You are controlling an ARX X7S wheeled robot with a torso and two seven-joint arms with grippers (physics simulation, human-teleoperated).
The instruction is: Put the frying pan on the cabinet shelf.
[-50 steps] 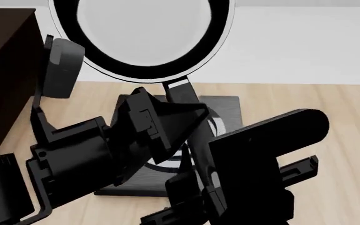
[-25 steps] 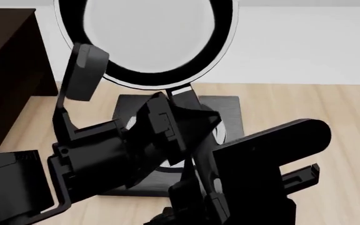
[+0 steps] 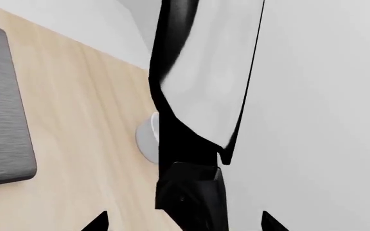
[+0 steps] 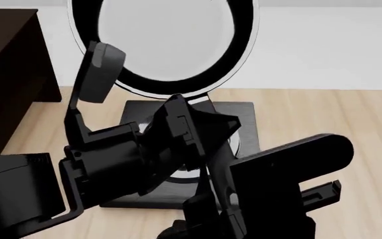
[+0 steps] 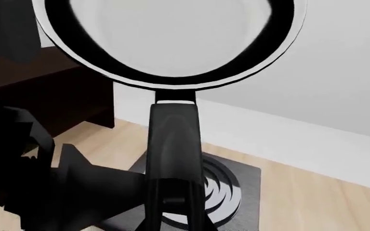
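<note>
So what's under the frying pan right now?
The frying pan is lifted above the black stove plate on the wooden tabletop. The arms and pan handle cover much of the plate.

Matte black blocky left arm (image 4: pixel 111 164), grey rounded link cover, black angular right arm (image 4: pixel 270 194), stepped housings

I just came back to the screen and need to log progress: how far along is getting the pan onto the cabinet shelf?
Done: the frying pan is lifted clear of the stove plate, held up by its handle. In hand: both arms are at the handle, though the fingers' grip is hidden. Left: the dark cabinet stands off to the left, and the pan has yet to be moved over and set on its shelf.
</note>
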